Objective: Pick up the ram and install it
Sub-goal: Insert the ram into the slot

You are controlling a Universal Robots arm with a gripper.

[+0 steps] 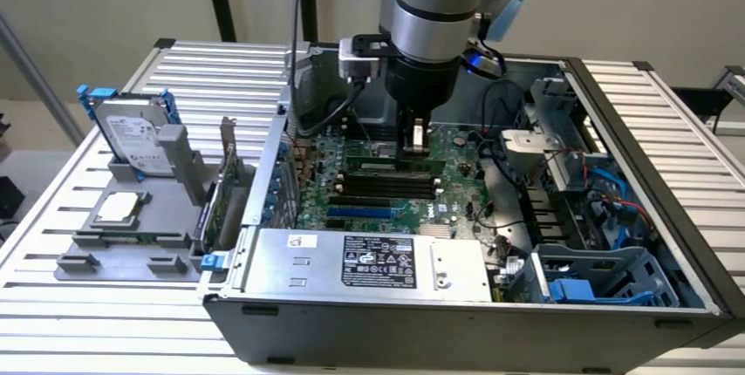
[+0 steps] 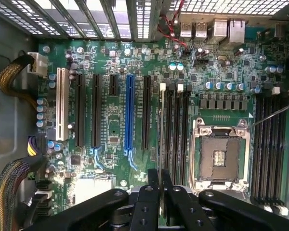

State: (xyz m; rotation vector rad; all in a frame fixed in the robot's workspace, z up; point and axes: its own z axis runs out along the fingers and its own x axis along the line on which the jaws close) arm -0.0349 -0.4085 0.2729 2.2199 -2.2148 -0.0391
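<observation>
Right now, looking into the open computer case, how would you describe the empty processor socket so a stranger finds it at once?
Inside the open grey metal computer case, find the large green motherboard. The empty processor socket lies between two groups of long black memory slots. Unlike those narrow slots, it is square, with a shiny silver metal frame around a dark centre.

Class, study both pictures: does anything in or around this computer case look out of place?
The motherboard's processor socket stands empty, while a square silver processor lies outside the case on the grey holder. Nothing looks spilled or broken.
</observation>
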